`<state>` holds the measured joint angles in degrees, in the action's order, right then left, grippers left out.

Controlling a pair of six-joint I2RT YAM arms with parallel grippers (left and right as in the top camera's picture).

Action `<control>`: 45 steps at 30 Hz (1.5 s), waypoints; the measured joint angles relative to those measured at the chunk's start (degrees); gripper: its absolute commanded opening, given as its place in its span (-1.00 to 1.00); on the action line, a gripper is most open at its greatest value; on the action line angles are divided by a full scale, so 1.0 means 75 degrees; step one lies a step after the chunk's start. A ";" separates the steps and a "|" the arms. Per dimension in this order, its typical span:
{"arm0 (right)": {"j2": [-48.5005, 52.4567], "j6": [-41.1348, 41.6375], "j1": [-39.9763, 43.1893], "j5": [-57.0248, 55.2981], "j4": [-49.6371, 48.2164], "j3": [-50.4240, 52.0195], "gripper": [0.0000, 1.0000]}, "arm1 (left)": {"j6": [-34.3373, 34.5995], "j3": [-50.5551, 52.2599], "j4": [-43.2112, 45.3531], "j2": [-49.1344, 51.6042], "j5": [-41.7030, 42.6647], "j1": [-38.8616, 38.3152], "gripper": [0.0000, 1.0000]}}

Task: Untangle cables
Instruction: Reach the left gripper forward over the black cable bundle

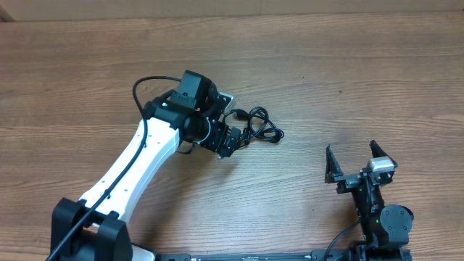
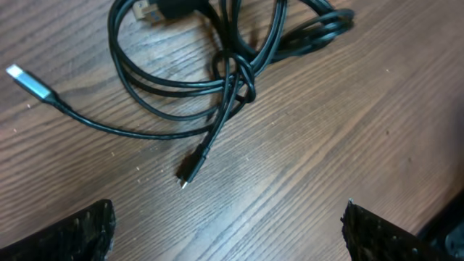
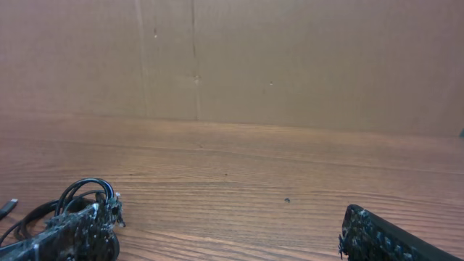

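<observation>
Black left gripper (image 1: 230,141) has its jaws wide apart, hovering over the cables (image 2: 232,72), holding nothing. The cables lie mid-tabletop (image 1: 348,65) in one looped clump. I'd pinch the free strand near the small plug (image 2: 187,174) and pull away from the crossing (image 2: 245,81), not grab the bundle. Right gripper (image 1: 357,158) is also spread and empty, near right, well apart. Bare wood all round, so there's room to drag strands; the brown wall (image 3: 290,65) bounds the far side.
</observation>
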<state>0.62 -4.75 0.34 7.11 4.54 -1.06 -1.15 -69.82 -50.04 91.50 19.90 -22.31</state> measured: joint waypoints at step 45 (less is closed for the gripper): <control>0.0000 0.0000 0.0000 0.0003 0.0000 0.0000 1.00 | 0.3963 -0.2509 -0.0087 0.1996 -0.2830 -0.1620 1.00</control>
<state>0.62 -4.75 0.34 7.14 4.54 -1.06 28.58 -88.64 -50.70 106.48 -1.32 -34.46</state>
